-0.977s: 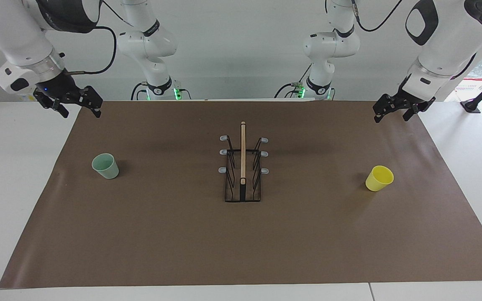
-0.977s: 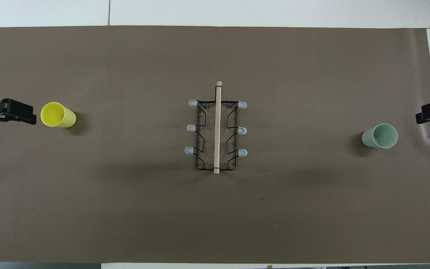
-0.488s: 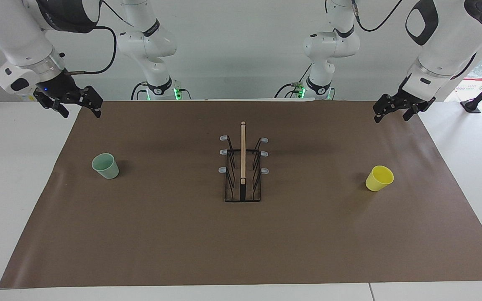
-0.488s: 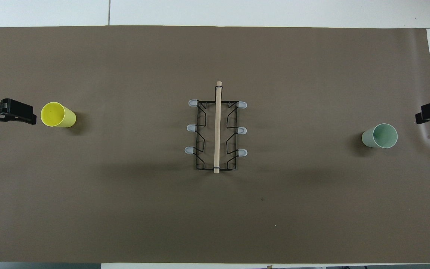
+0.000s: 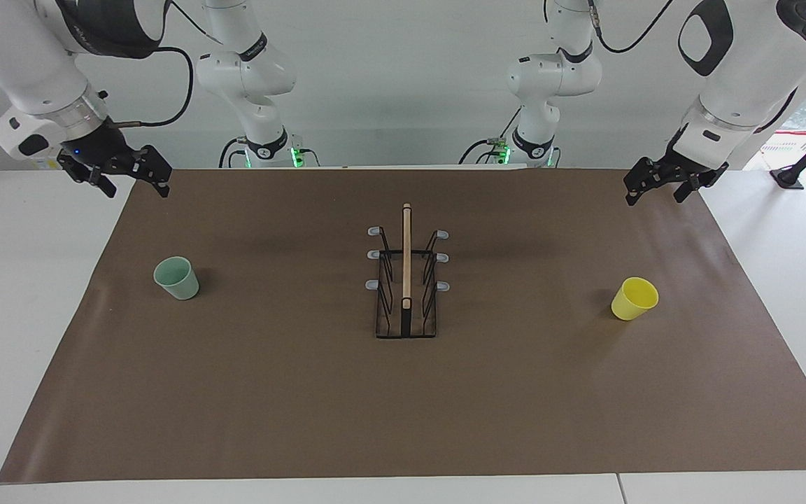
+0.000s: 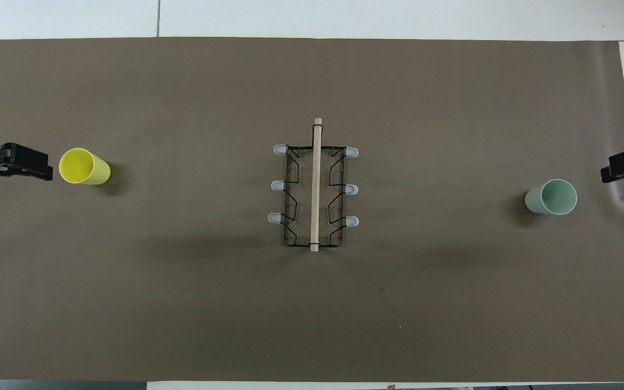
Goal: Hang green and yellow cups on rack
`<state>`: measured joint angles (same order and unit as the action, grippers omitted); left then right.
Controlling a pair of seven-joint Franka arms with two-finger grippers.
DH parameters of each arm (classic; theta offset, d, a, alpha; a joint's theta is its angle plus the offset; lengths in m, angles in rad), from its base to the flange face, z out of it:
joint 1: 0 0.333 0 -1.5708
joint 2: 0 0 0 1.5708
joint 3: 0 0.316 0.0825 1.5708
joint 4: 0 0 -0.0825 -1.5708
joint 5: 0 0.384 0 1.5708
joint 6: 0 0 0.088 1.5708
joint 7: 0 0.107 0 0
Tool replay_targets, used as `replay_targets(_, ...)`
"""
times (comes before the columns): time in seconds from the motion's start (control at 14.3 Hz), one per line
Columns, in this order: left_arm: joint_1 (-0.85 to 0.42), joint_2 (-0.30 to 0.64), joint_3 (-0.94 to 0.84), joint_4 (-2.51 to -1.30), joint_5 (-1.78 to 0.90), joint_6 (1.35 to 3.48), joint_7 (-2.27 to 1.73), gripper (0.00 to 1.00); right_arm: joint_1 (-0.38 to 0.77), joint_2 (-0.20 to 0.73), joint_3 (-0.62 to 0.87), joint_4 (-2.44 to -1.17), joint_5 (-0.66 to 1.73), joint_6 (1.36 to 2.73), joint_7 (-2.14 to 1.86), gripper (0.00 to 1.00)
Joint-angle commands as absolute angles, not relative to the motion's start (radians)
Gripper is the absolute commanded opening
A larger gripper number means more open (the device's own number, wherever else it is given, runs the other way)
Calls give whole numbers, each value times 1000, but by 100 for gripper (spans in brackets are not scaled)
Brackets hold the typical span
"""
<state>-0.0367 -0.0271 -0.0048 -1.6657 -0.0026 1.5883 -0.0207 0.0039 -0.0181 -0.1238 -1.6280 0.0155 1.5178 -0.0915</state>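
Observation:
The black wire rack (image 5: 406, 280) with its wooden centre bar stands in the middle of the mat; it also shows in the overhead view (image 6: 316, 187), and all its prongs are bare. The yellow cup (image 5: 634, 299) (image 6: 83, 166) stands upright toward the left arm's end. The mint green cup (image 5: 176, 278) (image 6: 552, 197) stands upright toward the right arm's end. My left gripper (image 5: 655, 194) (image 6: 25, 169) is open and empty, raised over the mat's edge, apart from the yellow cup. My right gripper (image 5: 133, 186) (image 6: 623, 167) is open and empty, raised over the mat's other edge, apart from the green cup.
A brown mat (image 5: 403, 406) covers most of the white table (image 5: 25, 294). Both arm bases stand at the robots' edge of the table.
The right gripper has shifted very slightly. The left gripper, cups and rack have not moved.

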Motion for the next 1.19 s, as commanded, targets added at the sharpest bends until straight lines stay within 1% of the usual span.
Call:
replay_targets(0.0,-41,-40,5,-1677,-11,1597,-15,100,26,-48,-118,-1681,17,1541,-176,100)
replay_targets(0.14,-41,-40,5,-1677,-11,1595,-15,100,95,-22,-115,-1681,-87,1548,-213,100)
replay_targets(0.21,-41,-40,5,-1677,-11,1597,-15,100,125,23,-115,-1671,-125,1542,-221,100)
replay_targets(0.35,-41,-40,5,-1677,-11,1595,-15,100,208,118,-114,-1629,-251,1482,-225,100)
replay_targets(0.42,-41,-40,5,-1677,-11,1597,-15,100,236,144,-110,-1629,-303,1483,-248,100)
replay_targets(0.63,-41,-40,5,-1677,-11,1595,-15,100,265,233,-107,-1631,-389,1489,-395,100)
replay_targets(0.77,-41,-40,5,-1677,-11,1597,-15,100,331,303,-100,-1652,-515,1485,-469,100)
replay_targets(0.84,-41,-40,5,-1677,-11,1595,-15,100,343,330,-95,-1673,-544,1489,-527,100)
replay_targets(0.98,-41,-40,5,-1677,-11,1595,-15,100,354,318,-95,-1748,-572,1517,-639,100)
replay_targets(1.12,-41,-41,5,-1680,-11,1586,-17,100,380,278,-84,-1860,-687,1596,-750,100)
